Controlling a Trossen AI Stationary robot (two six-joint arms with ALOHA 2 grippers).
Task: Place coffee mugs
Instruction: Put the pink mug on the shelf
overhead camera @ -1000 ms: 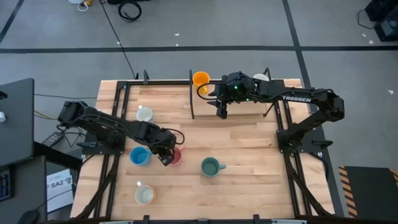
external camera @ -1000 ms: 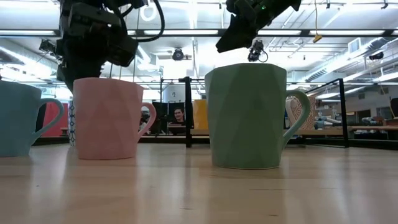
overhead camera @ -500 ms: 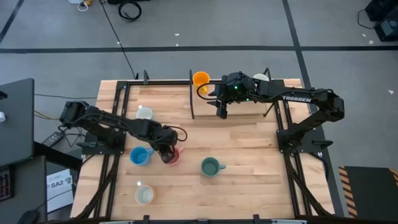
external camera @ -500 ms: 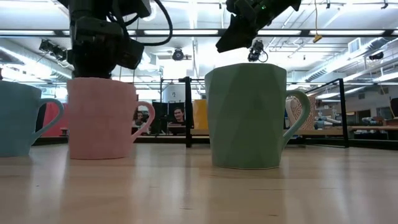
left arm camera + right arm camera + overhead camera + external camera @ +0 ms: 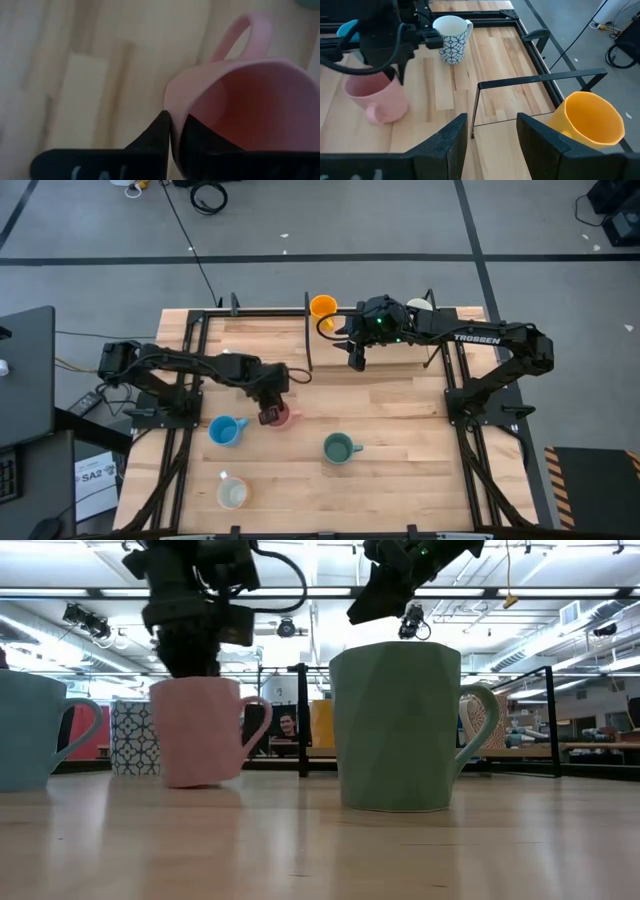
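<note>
High view: my left end effector [image 5: 270, 414] is clamped on the rim of the pink mug [image 5: 281, 416], which a second ago sat lower on the tabletop [image 5: 400, 430] next to the light blue mug [image 5: 224, 430]; now it's shifted up and right, apart from the blue one, so I read this as mid-carry toward its spot. Teal-green mug [image 5: 338, 447] and the cream mug [image 5: 232, 494] near the front edge haven't moved. Right end effector [image 5: 357, 360] hovers by the orange mug [image 5: 322, 307] at the back rail, same place as before, waiting. Low view: pink mug [image 5: 202, 731] seems just clear of the wood, slid rightward since earlier, uncovering the patterned mug [image 5: 134, 737] behind; teal-green mug [image 5: 402, 726] fills the middle. Left wrist view: one finger inside, one outside the pink mug [image 5: 240, 115] wall, narrow pinch on the rim. Right wrist view: right fingers [image 5: 451, 140] partly open, holding nothing; orange mug [image 5: 588, 119], patterned mug [image 5: 452, 39] and pink mug [image 5: 375, 95] ahead.
</note>
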